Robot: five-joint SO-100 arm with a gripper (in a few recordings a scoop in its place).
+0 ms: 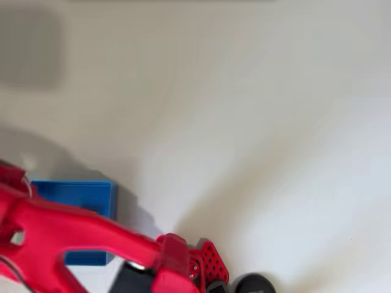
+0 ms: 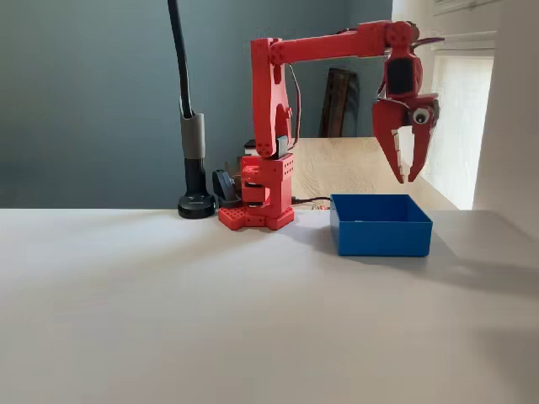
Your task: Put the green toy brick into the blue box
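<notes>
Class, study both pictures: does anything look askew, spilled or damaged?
Nothing stands out. The blue box sits flat and upright on the white table, and the gripper hangs above it with its fingers slightly apart, holding nothing.

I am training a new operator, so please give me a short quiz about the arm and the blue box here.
1. True or false: the end effector rests on the table beside the blue box.
2. Its jaws are: A) slightly apart, empty; B) clamped on a brick; C) touching the box.
3. In the fixed view, what stands left of the arm's base?
Key: 1 false, it hangs above the box; 2 A; 3 a black pole on a round foot.
</notes>
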